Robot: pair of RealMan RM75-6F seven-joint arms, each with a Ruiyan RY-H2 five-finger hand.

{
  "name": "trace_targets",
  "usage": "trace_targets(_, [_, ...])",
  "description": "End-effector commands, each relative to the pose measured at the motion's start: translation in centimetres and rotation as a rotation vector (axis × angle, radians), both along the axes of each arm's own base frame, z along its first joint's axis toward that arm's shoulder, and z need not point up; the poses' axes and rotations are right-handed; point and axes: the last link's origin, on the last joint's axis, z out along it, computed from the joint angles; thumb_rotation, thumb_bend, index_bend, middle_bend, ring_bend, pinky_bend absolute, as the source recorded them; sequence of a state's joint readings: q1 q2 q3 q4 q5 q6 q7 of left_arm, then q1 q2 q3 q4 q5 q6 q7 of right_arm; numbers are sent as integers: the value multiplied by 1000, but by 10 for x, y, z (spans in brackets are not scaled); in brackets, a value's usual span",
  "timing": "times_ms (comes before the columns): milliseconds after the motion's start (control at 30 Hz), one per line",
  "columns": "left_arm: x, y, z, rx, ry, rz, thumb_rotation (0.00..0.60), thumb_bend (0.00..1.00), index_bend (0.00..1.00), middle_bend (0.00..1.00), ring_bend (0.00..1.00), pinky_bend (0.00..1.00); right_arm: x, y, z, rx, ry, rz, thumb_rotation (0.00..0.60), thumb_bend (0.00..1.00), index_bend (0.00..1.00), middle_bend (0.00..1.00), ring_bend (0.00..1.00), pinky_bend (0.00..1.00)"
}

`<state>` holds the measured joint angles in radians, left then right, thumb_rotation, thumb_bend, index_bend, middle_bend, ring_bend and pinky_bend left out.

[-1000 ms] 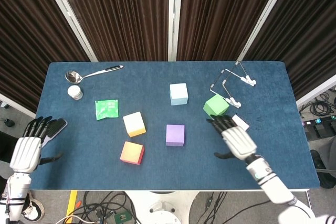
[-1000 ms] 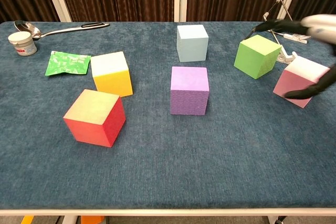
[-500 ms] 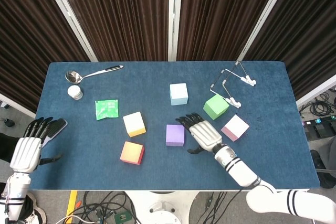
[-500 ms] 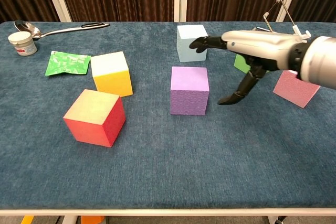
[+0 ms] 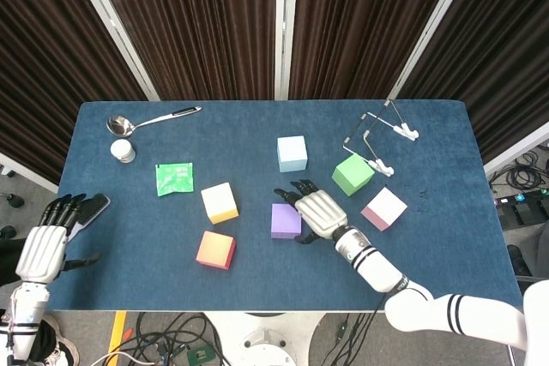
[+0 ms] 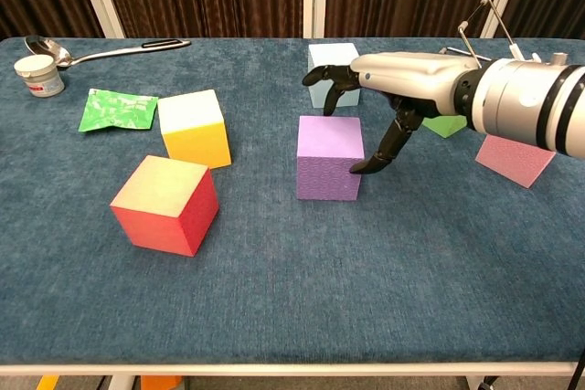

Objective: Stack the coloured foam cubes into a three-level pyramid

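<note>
The purple cube (image 5: pixel 284 221) (image 6: pixel 329 157) sits mid-table. My right hand (image 5: pixel 316 210) (image 6: pixel 388 87) hovers at its right side with fingers spread, thumb hanging down by the cube's right face, holding nothing. Around it lie a light blue cube (image 5: pixel 292 153) (image 6: pixel 334 73), a green cube (image 5: pixel 352 174) (image 6: pixel 448 125) partly hidden behind the arm, a pink cube (image 5: pixel 384 208) (image 6: pixel 515 157), a yellow cube (image 5: pixel 220 202) (image 6: pixel 193 127) and a red cube (image 5: pixel 215 249) (image 6: pixel 165 204). All cubes rest singly on the blue cloth. My left hand (image 5: pixel 45 246) stays open at the table's left edge.
A ladle (image 5: pixel 146 120) (image 6: pixel 101 50), a small white jar (image 5: pixel 123 151) (image 6: pixel 38 75) and a green packet (image 5: pixel 174 178) (image 6: pixel 117 109) lie at the back left. A wire rack (image 5: pixel 382 139) stands at the back right, behind the green cube.
My right hand has swept left from the pink cube past the green cube to the purple cube's right side. The pink cube is uncovered. The left hand has not moved.
</note>
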<state>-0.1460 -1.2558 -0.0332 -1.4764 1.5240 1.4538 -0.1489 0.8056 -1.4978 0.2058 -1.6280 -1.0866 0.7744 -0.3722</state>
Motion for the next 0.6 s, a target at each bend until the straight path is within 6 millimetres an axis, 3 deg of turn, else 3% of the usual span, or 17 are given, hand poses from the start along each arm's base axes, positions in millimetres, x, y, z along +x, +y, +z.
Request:
trace_targets(33, [0,0,-1,-2,0,1,600,0,146,87,0,75,0,0,-2,-1,9,3,600,103,0,274,0,0])
trace_targets(300, [-2,0,-3,-10,-4,7,600,0,146,87,0,76,-1,-3,-4,-40,20,37,600,185,0,385,0,0])
trace_targets(600, [-3,3,-4,-16,-4,9,600,0,146,87,0,76,0,-16,5,-34,21,52,600,206,0,402,0,0])
